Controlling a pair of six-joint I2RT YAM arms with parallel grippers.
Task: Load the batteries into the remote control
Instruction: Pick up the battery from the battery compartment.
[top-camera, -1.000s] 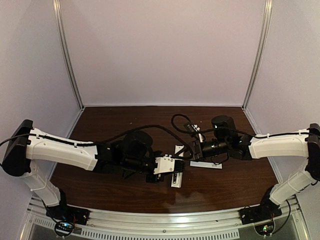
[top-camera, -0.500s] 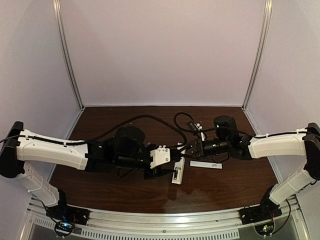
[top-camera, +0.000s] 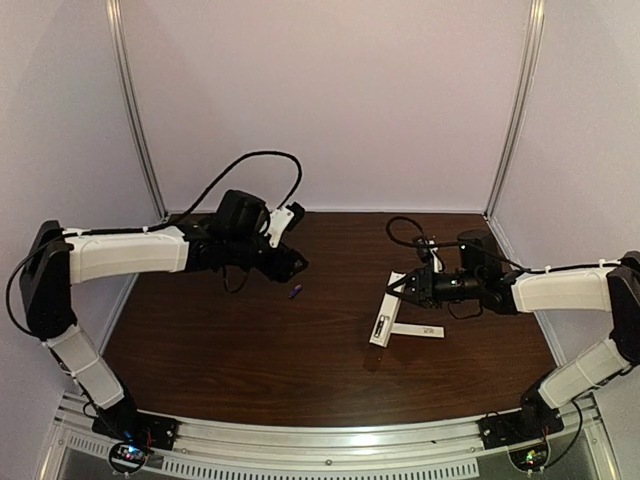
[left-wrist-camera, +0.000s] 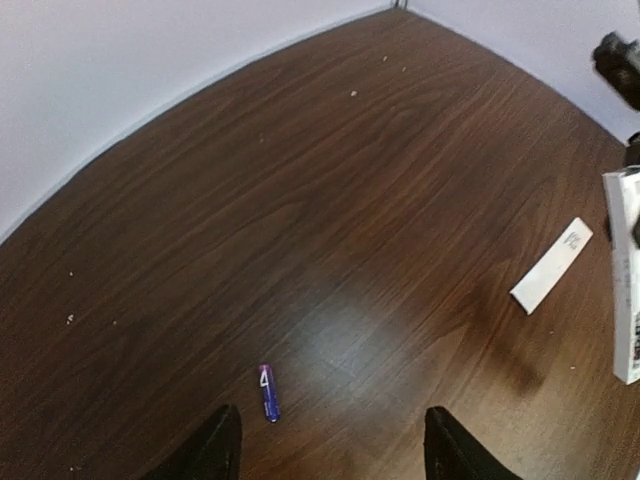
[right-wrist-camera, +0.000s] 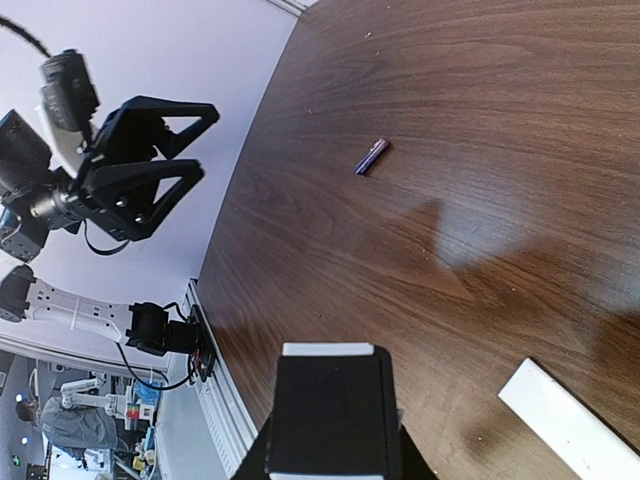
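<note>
One bluish-purple battery (top-camera: 295, 291) lies alone on the dark wood table (top-camera: 220, 340); it also shows in the left wrist view as battery (left-wrist-camera: 268, 392) and in the right wrist view as battery (right-wrist-camera: 372, 156). My left gripper (top-camera: 293, 262) hovers just behind it, open, with the fingertips (left-wrist-camera: 220, 452) wide apart and nothing between them. My right gripper (top-camera: 402, 289) is shut on the far end of the white remote control (top-camera: 387, 311), which slants down toward the table. In the right wrist view the remote control (right-wrist-camera: 326, 350) fills the space between the jaws.
A thin flat white strip (top-camera: 418, 330) lies on the table just right of the remote's low end; it appears as strip (left-wrist-camera: 553, 264) and strip (right-wrist-camera: 570, 425) too. Walls close the table on three sides. A metal rail (top-camera: 320, 445) runs along the near edge.
My left gripper opened and pulled back up and to the far left, away from the remote. The purple battery now lies in plain sight on the table. The right gripper shifted the remote slightly right.
</note>
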